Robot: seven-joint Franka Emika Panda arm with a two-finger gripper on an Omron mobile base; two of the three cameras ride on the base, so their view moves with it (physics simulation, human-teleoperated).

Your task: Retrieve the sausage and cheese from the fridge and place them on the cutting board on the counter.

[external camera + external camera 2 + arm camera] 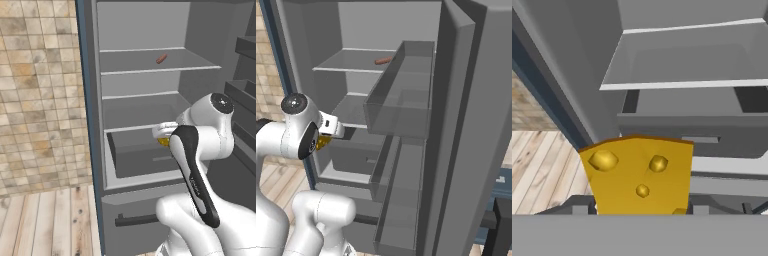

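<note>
Gripper (164, 136) closed partway on cheese (639, 175), held clear in front of open fridge (145, 30); sausage (161, 59) well above, on upper shelf (150, 67).

Yellow cheese (639, 177), reddish-brown sausage (161, 59), grey fridge (145, 30)

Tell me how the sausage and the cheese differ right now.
The sausage is a small reddish-brown cylinder; the cheese is a yellow wedge with holes. The sausage lies on an upper fridge shelf; the cheese is off the shelves, held in the pincer by the drawer. Both are foods still at the open fridge.
</note>
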